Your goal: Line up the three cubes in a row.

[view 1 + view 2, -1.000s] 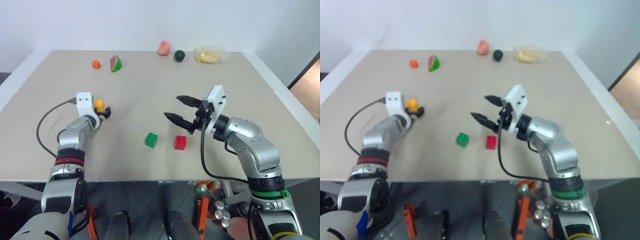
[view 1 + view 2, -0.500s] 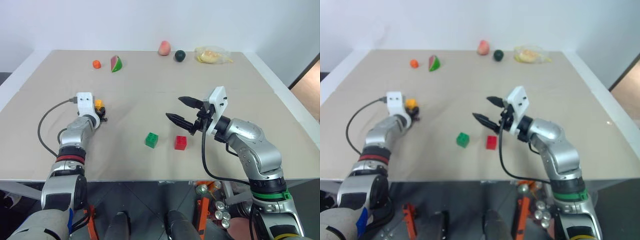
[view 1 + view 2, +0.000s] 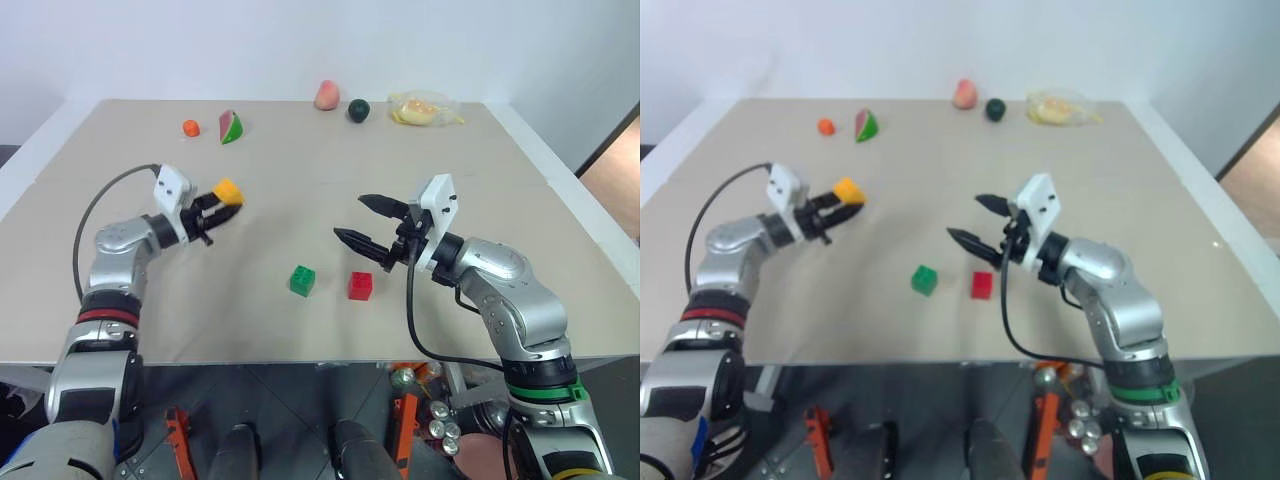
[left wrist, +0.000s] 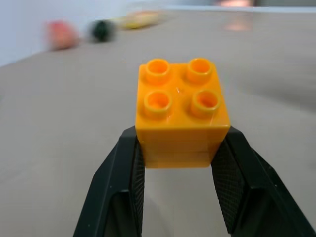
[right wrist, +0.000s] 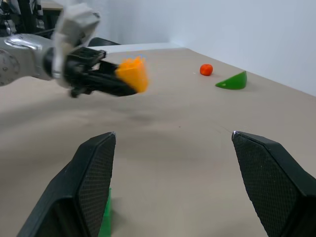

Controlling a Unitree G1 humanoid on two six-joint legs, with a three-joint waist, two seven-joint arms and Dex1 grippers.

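Already the left gripper (image 3: 222, 198) is clamped on the yellow cube (image 3: 229, 191), lifted at ten o'clock from the green cube (image 3: 302, 280) and red cube (image 3: 361, 285); placing remains. Right gripper (image 3: 368, 224) hangs apart, empty.

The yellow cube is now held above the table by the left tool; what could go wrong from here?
1. The left tool grips the yellow cube only by its lower part, near the fingertips, so it might slip or tilt on the way.
2. The open right tool hovers just above the red cube, close to where the row may go; the arms could meet.
3. The green cube lies turned relative to the red one, so a careless placement may nudge it.
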